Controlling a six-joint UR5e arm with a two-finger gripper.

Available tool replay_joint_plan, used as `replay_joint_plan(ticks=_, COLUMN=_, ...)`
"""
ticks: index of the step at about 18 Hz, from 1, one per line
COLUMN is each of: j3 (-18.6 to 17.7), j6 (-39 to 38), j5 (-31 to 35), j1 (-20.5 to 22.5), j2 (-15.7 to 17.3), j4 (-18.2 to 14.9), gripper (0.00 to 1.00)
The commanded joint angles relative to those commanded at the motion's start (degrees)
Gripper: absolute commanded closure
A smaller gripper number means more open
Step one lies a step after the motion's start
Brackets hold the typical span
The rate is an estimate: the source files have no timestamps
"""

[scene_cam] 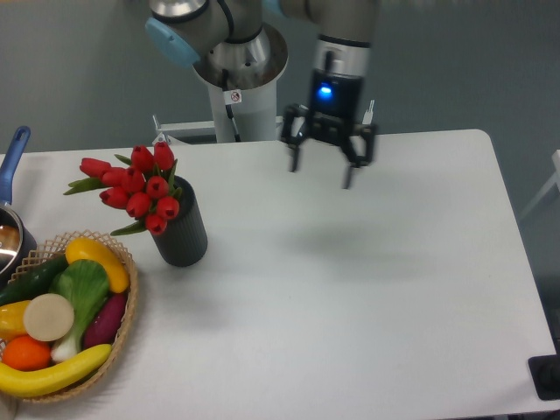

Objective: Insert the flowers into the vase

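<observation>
The white table [367,289] fills most of the view, matte and smooth, with rounded corners and a soft shadow pooled near its middle. Behind it runs a plain grey-blue wall. At twelve o'clock the arm's pale base column [238,105] rises from the far edge, and beside it, toward one o'clock, the gripper [321,173] hangs above the tabletop with its two dark fingers spread wide and nothing between them, a blue light glowing on the wrist.

Over at nine o'clock stands the black vase [181,233], upright on the table, well apart from the gripper. The red tulips [136,188] sit in its mouth, the heads leaning out to the left with green leaves showing under them.

Near seven o'clock, just beside the vase, a woven basket [122,328] holds vegetables and fruit: a banana, an orange, a cucumber, a yellow pepper. A blue-handled pan [12,175] peeks in at the left edge.
</observation>
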Motion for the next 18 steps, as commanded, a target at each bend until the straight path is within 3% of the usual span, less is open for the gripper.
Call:
replay_joint_plan(ticks=3, j3=4.92, j6=-0.09, j5=6.32, j1=1.23, j2=-5.28, j4=0.0, gripper=0.0)
replay_joint_plan(ticks=10, j3=11.25, j6=0.26, j5=14.33, j1=1.06, j2=-13.9, j4=-0.35, gripper=0.0)
replay_joint_plan(ticks=13, j3=15.91, j6=0.17, j5=18.01, j1=0.18, j2=-17.59, j4=-4.64, gripper=0.0)
replay_joint_plan(ticks=15, j3=18.11, j6=0.17, j5=21.01, j1=-1.22, j2=-18.39, j4=-7.81, gripper=0.0)
replay_joint_plan(ticks=18, j3=17.68, j6=0.17, j5=21.55, j1=-1.49, j2=-18.22, j4=-7.91, gripper=0.0)
